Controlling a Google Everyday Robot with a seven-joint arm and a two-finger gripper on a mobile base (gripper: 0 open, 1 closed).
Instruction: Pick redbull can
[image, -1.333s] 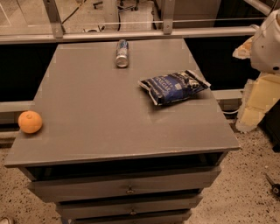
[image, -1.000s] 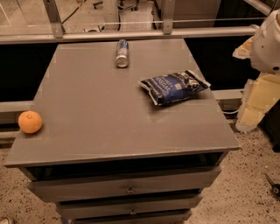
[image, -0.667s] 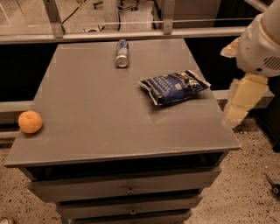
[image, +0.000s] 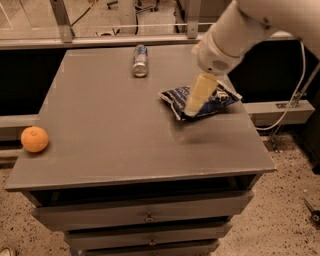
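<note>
The redbull can (image: 140, 61) is a slim silver-and-blue can lying on its side near the far edge of the grey cabinet top (image: 110, 130), its length pointing toward me. My gripper (image: 192, 111) hangs from the white arm that reaches in from the upper right. It hovers over the dark blue snack bag (image: 200, 101), to the right of the can and nearer to me. It holds nothing.
An orange (image: 34, 139) sits at the left edge of the cabinet top. The cabinet has drawers (image: 145, 216) below its front edge. A rail with metal posts (image: 60, 22) runs behind the top. A cable (image: 295, 100) hangs at the right.
The arm has swung in from the right side of the cabinet to above the snack bag. The can, bag and orange have not moved.
</note>
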